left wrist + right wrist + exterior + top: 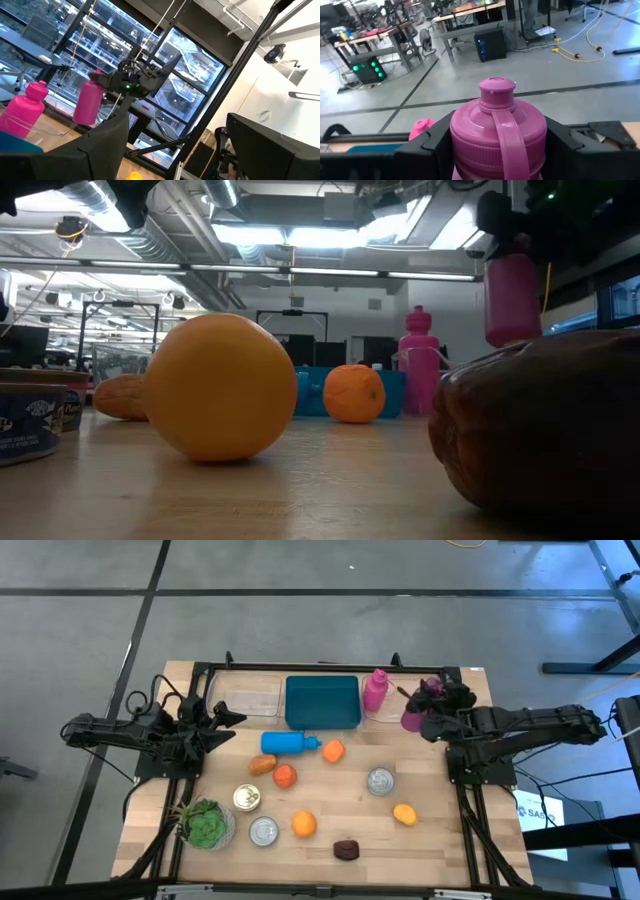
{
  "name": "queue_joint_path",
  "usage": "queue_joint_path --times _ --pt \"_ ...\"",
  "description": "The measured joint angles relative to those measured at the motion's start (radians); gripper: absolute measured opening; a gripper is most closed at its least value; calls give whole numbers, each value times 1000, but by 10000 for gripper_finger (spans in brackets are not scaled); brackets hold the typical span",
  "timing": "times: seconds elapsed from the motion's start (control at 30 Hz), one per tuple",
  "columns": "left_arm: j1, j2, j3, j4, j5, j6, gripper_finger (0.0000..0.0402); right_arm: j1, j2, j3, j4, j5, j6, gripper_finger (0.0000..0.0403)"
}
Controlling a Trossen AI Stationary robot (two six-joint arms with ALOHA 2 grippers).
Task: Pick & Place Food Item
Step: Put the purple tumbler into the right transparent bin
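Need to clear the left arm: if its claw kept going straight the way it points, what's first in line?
Looks free nearby. The left claw points across the table, over the teal bin, toward the right claw holding a pink bottle; heights are unclear.

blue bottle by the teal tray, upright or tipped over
Tipped over: the blue bottle lies on its side on the table, just below the teal tray.

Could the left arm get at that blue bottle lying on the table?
Probably yes: the left gripper, jaws open and empty, is well above and to the left of the blue bottle, with nothing between them.
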Motion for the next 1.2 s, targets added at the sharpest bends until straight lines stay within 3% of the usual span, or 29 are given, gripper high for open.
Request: queue_joint_path --times 0.13,0.27,0.37,0.57,0.9,1.07,1.2 --pt "0 0 0 0 -6 1 326 -23 -41 -15 21 50 -72 206" --pt "0 0 0 0 -12 1 326 -76 -55 -55 67 32 -92 206" --pt "0 0 0 0 -12 1 326 -126 -62 -103 198 -68 -142 206" --pt "0 0 0 5 -21 -4 326 -248 -60 -206 768 -372 -618 206" --pt "0 0 0 26 -17 -34 326 -561 -64 -213 827 -672 -821 206" --pt "0 0 0 26 -20 -35 326 -682 -48 -259 954 -772 -891 206" --pt "0 0 0 30 -36 -39 326 -741 -35 -374 1084 -795 -836 206"
